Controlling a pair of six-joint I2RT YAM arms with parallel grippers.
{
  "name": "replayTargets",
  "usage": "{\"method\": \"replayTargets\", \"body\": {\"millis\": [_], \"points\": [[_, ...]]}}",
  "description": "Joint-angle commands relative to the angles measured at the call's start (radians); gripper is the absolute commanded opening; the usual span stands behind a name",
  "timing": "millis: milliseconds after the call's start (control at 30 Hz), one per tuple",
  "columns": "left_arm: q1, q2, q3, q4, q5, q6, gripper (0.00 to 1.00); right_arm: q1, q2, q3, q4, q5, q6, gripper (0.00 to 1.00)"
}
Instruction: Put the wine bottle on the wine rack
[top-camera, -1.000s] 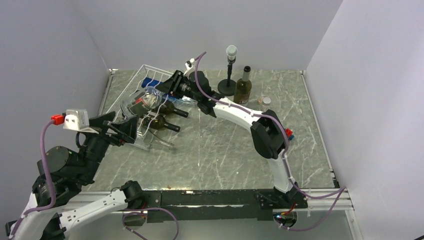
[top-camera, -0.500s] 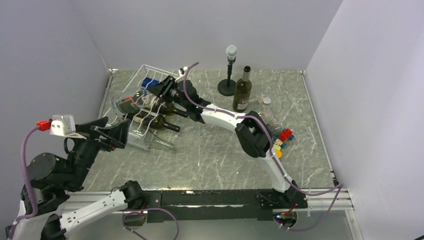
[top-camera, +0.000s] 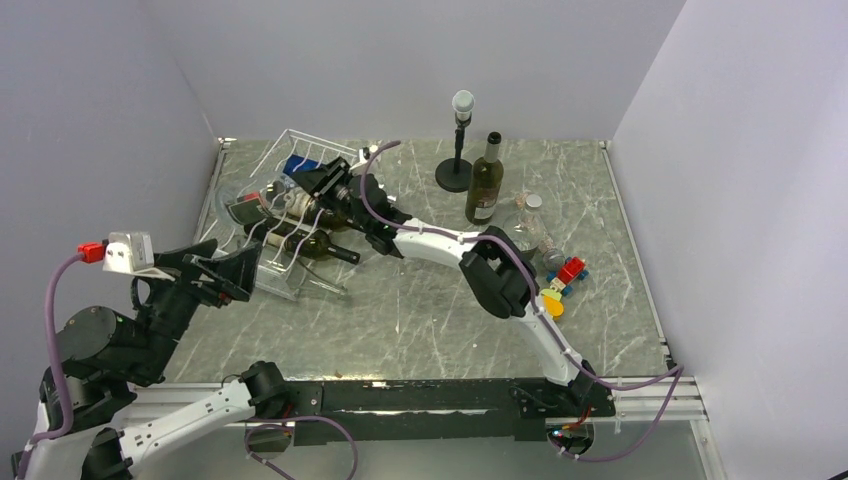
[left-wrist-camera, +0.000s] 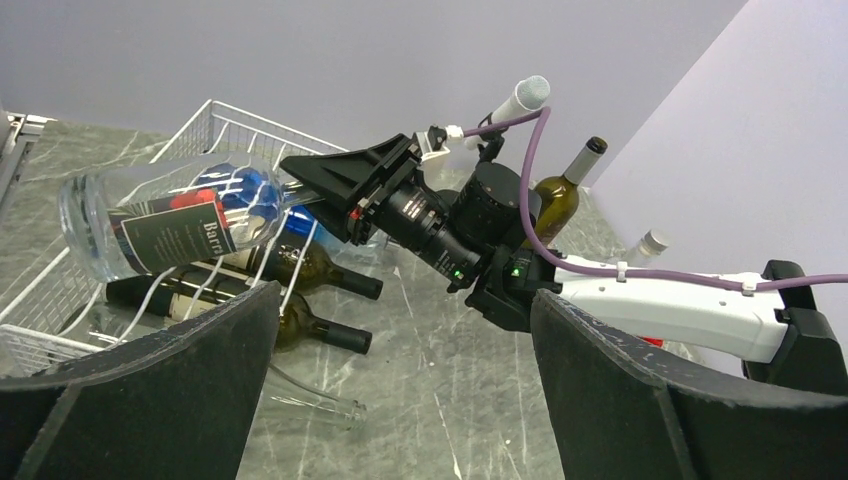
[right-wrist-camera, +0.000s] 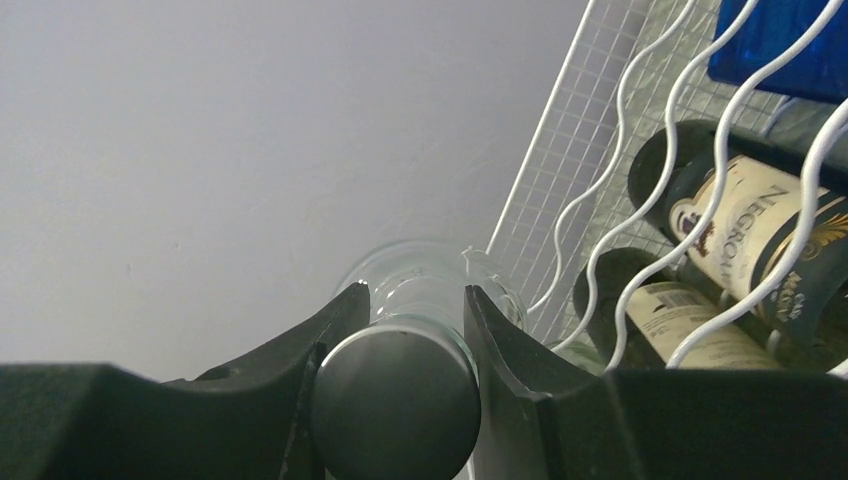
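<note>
Dark bottles (left-wrist-camera: 296, 263) (perhaps three) lie across the wine rack (left-wrist-camera: 240, 134).

There is one white wine rack (top-camera: 310, 142). There are two dark bottles (left-wrist-camera: 300, 268) lying down, one clear labelled wine bottle (left-wrist-camera: 160, 225), one green bottle (top-camera: 485, 185) standing, and one black stand (top-camera: 452, 177).

- On your grey marbled table (top-camera: 420, 310), a black stand (top-camera: 454, 178) with a round white top stands upright at the back.
- Just right of it you have an upright green bottle (top-camera: 485, 190).
- A clear bottle with a white cap (top-camera: 534, 201) stands near that bottle.
- Coloured toy bricks (top-camera: 566, 272) sit nearer you, towards the right.
- A blue object (top-camera: 297, 165) shows at the far left.
</note>
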Motion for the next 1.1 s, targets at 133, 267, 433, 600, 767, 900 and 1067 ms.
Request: {"method": "replayTargets", "body": {"millis": [133, 267, 433, 600, 767, 900, 1067], "points": [[0.005, -0.028, 0.036, -0.023, -0.016, -0.022, 0.99, 0.063, -0.068, 0.048, 0.318, 0.066, 0.134, 0.00], [0.004, -0.029, 0.040, -0.040, -0.020, -0.032, 0.99, 0.082, -0.069, 0.037, 0.299, 0.063, 0.130, 0.00], [0.005, -0.040, 0.030, -0.036, -0.019, -0.033, 0.99, 0.103, -0.087, -0.019, 0.278, 0.080, 0.137, 0.00], [0.005, -0.042, 0.025, -0.039, -0.020, -0.036, 0.99, 0.115, -0.108, -0.086, 0.269, 0.103, 0.155, 0.00], [0.005, -0.047, 0.018, -0.040, -0.018, -0.040, 0.99, 0.121, -0.134, -0.157, 0.239, 0.116, 0.222, 0.00], [0.005, -0.050, 0.014, -0.042, -0.019, -0.044, 0.99, 0.132, -0.158, -0.187, 0.230, 0.098, 0.207, 0.00], [0.005, -0.053, 0.001, -0.031, -0.022, -0.040, 0.99, 0.163, -0.130, -0.132, 0.201, 0.001, 0.124, 0.00]]}}
